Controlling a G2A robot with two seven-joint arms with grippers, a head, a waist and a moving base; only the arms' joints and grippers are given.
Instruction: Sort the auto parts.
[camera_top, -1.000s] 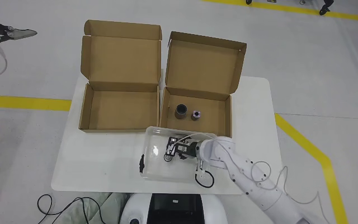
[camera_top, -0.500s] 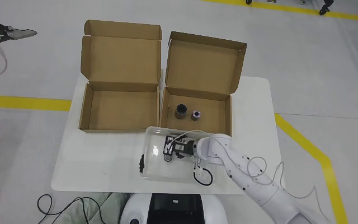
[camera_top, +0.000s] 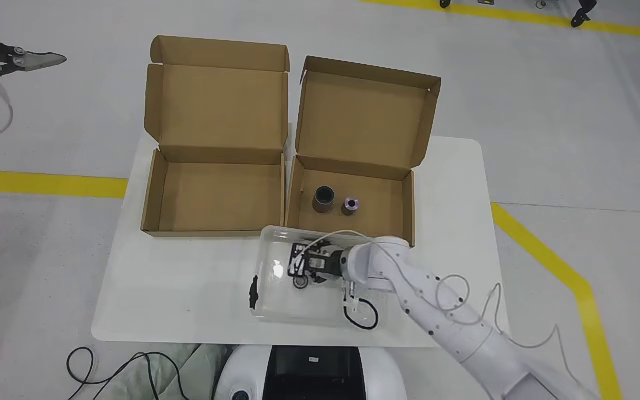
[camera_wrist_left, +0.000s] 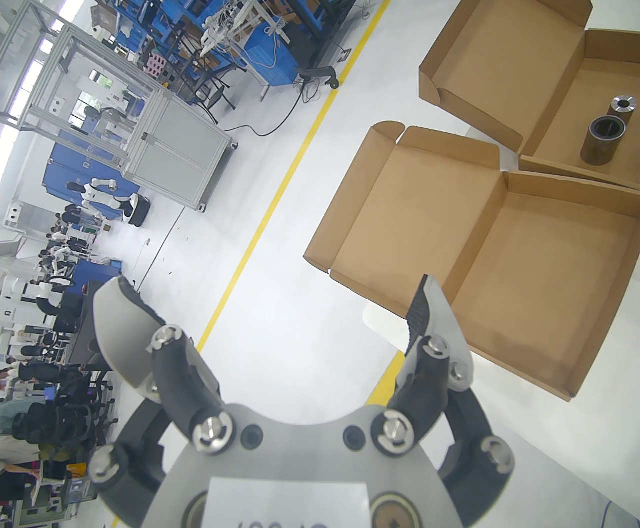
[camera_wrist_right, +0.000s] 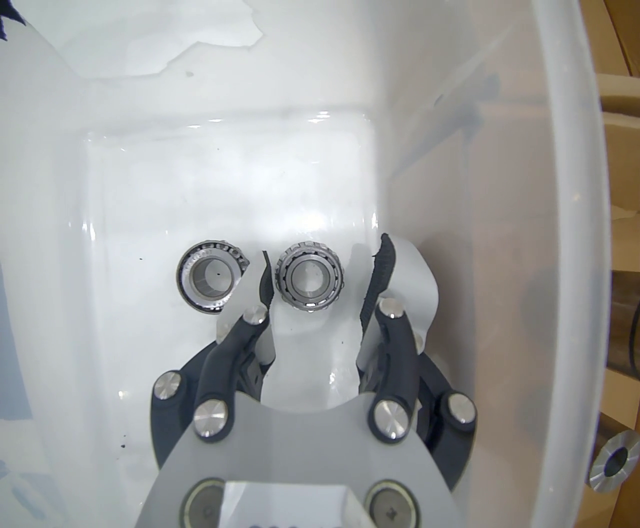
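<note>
Black-padded, my left claw (camera_wrist_left: 272, 295) hangs open off the table (camera_top: 170, 290), out of the way. The left box (camera_top: 215, 195) is empty; the right box (camera_top: 385, 205) holds two sleeves (camera_top: 324, 199). In the clear bin (camera_top: 275, 305) my right claw (camera_wrist_right: 322, 275) gapes astride one bearing (camera_wrist_right: 310, 281), placed, I judge, to grip; a second bearing (camera_wrist_right: 212, 282) lies just beside.

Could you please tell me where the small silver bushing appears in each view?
Top view: silver bushing in the right cardboard box, beside the dark sleeve.
Left wrist view: bushing beyond that sleeve, same box.
Right wrist view: bushing on cardboard outside the clear bin wall.
Shared landmark: the cardboard box.
</note>
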